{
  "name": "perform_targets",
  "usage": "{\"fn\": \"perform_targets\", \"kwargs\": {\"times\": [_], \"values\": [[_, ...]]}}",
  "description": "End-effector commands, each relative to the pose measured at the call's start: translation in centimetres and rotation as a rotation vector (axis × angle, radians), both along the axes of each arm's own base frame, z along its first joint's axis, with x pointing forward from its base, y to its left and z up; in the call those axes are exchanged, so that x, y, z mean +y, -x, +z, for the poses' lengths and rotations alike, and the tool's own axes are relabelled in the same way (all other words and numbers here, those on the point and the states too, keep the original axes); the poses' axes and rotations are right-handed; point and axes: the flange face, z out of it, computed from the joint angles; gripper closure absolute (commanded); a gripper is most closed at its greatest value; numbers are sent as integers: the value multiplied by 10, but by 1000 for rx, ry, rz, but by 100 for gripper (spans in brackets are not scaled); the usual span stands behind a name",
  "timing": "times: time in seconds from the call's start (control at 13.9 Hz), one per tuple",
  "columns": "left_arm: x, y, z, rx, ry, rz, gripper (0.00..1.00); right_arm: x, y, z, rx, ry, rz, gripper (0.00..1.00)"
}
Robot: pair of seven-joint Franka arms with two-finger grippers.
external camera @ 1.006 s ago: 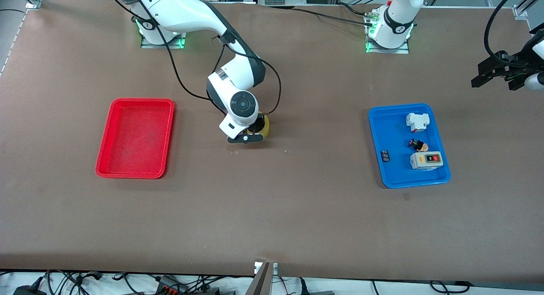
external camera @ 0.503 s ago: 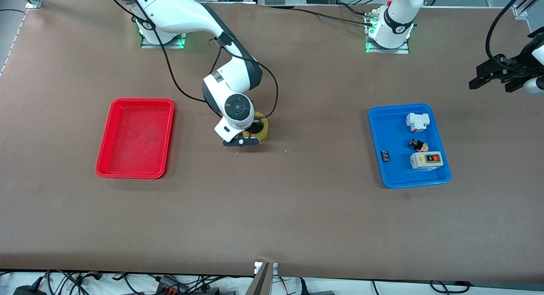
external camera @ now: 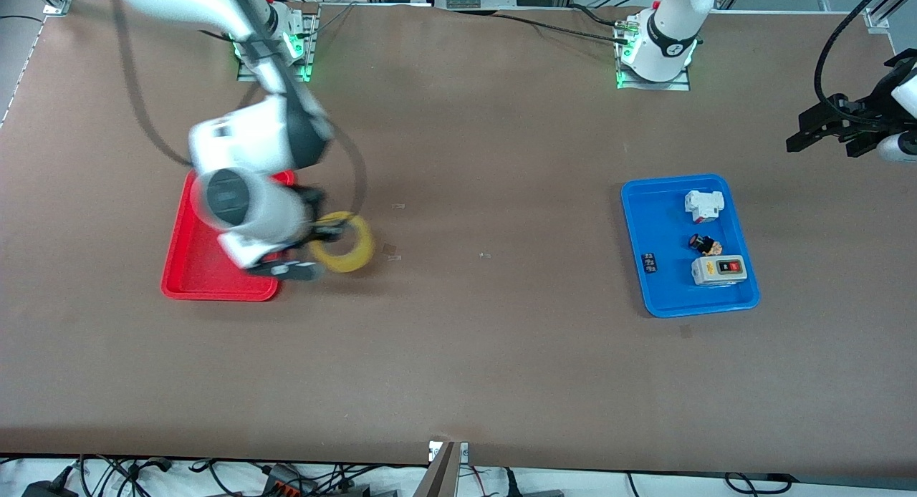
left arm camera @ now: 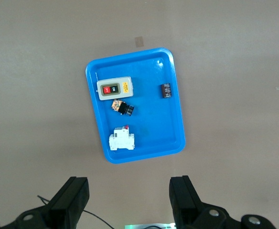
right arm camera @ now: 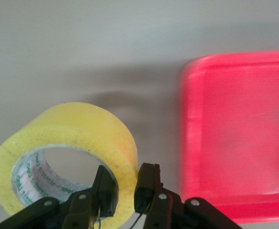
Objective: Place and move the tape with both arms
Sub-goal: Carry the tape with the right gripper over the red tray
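The tape is a yellowish ring with a wide hole. My right gripper is shut on its wall and holds it in the air over the bare table, beside the red tray. In the right wrist view the tape sits between the two black fingers, one inside the hole and one outside, with the red tray close by. My left gripper is open and empty, waiting high over the table's left-arm end; its fingers show spread wide.
A blue tray toward the left arm's end holds a white boxy part, a grey switch box and small dark pieces. It also shows in the left wrist view. Small tape scraps lie mid-table.
My right gripper has lifted the tape off the table's middle and swung it toward the red tray. The left arm has barely moved.
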Motion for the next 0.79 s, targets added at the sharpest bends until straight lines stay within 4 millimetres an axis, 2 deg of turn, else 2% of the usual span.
{"fn": "perform_targets", "kwargs": {"times": [0.0,0.14,0.29,0.5,0.72], "values": [[-2,-1,1,-20,9,47,0,-119,18,-31,49,-49,10,100],[-2,-2,1,-26,8,47,0,-148,41,-44,43,-21,28,100],[-3,-2,2,-29,9,46,0,-169,57,-69,21,3,16,100],[-3,-4,2,-38,8,45,0,-171,73,-88,41,1,21,99],[-3,-3,3,-40,8,45,0,-183,78,-100,32,-6,33,99]]}}
